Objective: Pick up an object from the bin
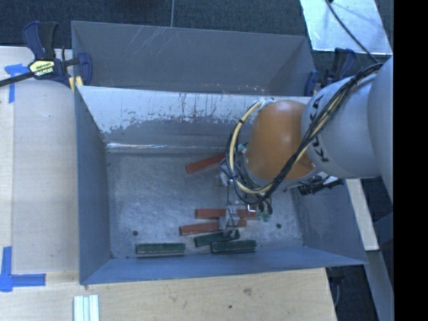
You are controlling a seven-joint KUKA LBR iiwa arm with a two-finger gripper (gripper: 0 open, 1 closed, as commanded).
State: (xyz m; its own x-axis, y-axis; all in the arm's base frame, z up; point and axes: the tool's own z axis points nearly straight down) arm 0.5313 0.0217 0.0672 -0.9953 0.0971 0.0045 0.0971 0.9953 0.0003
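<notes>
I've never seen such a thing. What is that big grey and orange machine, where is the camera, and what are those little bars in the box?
It is a robot arm, grey with an orange cover and cables, reaching in from the right. The camera looks down, somewhat sideways, into a grey metal bin. On its floor lie flat red-brown bars and flat dark green bars. The arm's jaws are low over the cluster near the front wall, beside one red-brown bar. Whether they grip anything cannot be seen.

The only legible marking is dark lettering, seemingly "KU", on the grey arm (348, 139).
</notes>
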